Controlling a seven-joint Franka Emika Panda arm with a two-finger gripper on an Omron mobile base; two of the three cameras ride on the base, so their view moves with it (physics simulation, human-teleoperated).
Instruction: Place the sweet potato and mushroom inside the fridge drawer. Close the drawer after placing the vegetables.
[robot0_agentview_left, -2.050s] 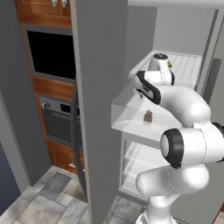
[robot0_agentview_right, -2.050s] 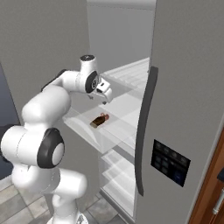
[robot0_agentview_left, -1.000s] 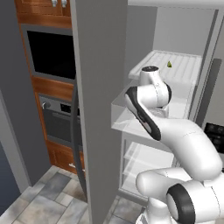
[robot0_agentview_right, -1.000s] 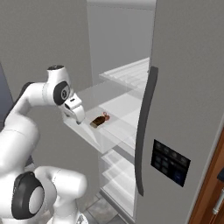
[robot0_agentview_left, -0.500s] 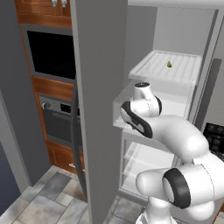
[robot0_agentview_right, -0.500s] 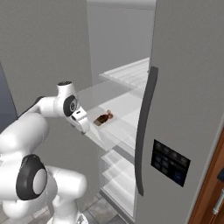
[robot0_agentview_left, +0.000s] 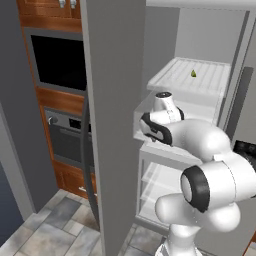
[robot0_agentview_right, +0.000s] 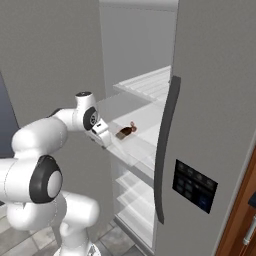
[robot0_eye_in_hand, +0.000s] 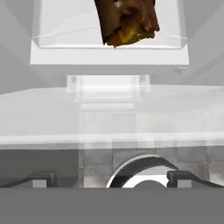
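Note:
The fridge drawer (robot0_agentview_right: 142, 150) is a clear bin pulled out from the open fridge, below the ribbed shelves. Inside it lies the orange-brown sweet potato (robot0_agentview_right: 124, 133), with the small pinkish mushroom (robot0_agentview_right: 133, 126) touching its far end. My gripper (robot0_agentview_right: 104, 136) sits low against the drawer's outer front wall, open and holding nothing. In the hand view both dark fingertips (robot0_eye_in_hand: 41, 177) stand wide apart, and the sweet potato (robot0_eye_in_hand: 127, 19) shows through the clear drawer wall (robot0_eye_in_hand: 109, 113). From the left, the gripper (robot0_agentview_left: 150, 131) is at the drawer's front corner (robot0_agentview_left: 142, 107).
A small green pear-shaped item (robot0_agentview_left: 193, 73) rests on the upper ribbed shelf. The left fridge door (robot0_agentview_left: 112, 100) stands open close beside my arm, and the right door with its long dark handle (robot0_agentview_right: 162, 150) flanks the drawer. Lower shelves (robot0_agentview_right: 135, 195) lie beneath.
My arm has swung down and out of the fridge, from above the drawer's inside to its outer front wall. The gripper stayed open. The vegetables have moved deeper into the fridge with the drawer.

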